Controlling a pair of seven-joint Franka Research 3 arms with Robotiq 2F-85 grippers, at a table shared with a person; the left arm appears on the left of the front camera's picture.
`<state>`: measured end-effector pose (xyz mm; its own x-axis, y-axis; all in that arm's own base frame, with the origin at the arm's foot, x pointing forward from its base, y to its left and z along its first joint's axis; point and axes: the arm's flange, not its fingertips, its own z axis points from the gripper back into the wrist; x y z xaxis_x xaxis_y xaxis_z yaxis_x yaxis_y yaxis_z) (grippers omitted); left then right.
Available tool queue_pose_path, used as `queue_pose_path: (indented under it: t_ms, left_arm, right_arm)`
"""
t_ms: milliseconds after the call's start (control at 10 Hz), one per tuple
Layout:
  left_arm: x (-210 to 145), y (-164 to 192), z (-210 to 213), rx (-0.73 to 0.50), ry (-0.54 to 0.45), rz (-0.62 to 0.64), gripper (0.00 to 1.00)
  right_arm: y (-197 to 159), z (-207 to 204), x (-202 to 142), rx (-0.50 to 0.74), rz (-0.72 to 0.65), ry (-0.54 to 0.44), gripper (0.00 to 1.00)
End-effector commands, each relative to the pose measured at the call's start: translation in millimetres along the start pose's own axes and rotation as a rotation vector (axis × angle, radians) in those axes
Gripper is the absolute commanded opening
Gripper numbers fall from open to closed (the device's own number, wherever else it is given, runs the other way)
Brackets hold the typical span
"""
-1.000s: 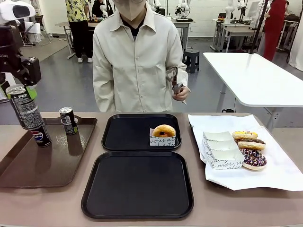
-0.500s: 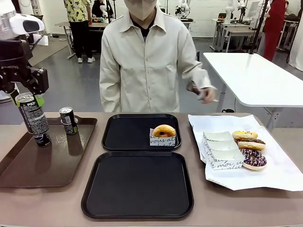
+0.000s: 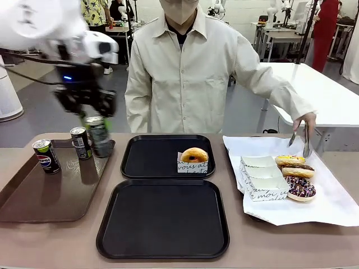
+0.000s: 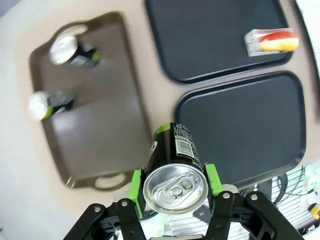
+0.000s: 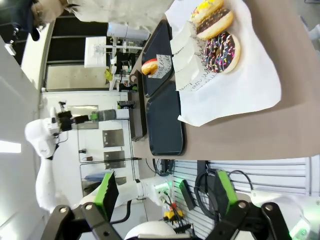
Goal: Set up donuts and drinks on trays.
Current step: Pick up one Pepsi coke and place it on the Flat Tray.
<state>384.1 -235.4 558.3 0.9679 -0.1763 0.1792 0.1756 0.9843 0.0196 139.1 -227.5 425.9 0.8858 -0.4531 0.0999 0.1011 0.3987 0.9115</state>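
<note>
Drinks: one slim dark can (image 4: 172, 150) is clamped upright between the green pads of the left gripper (image 4: 174, 185), in the air over the right edge of a long brown tray (image 3: 33, 196), where a second can (image 3: 46, 156) and a third can (image 3: 81, 143) stand. A glazed donut (image 3: 194, 155) in its paper sleeve sits at the right of the far black tray (image 3: 148, 159), with the near black tray (image 3: 162, 218) just in front. The right gripper (image 5: 166, 192) hangs with jaws spread and nothing between them, while the person's hand (image 3: 305, 120) holds tongs (image 3: 305, 143) over loose donuts (image 3: 297, 174) on white paper (image 3: 336, 207).
</note>
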Motion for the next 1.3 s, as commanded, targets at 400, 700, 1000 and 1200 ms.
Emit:
queue_pose_path:
  t_ms: [400,700,1000,1200]
  left_arm:
    - [103.4,-89.8,-80.5,-0.026,0.024,-0.08,0.58]
    - [126.3,-93.2,-97.3,-0.031,0.038,-0.11,0.58]
    - [118.8,-90.3,-104.2,-0.051,0.052,-0.109,0.58]
    - [118.8,-90.3,-104.2,-0.051,0.052,-0.109,0.58]
  right_arm:
    - [-1.5,0.1,-0.4,0.029,0.016,-0.007,1.0]
    - [-1.5,0.1,-0.4,0.029,0.016,-0.007,1.0]
    - [-1.5,0.1,-0.4,0.029,0.016,-0.007,1.0]
    - [-1.5,0.1,-0.4,0.029,0.016,-0.007,1.0]
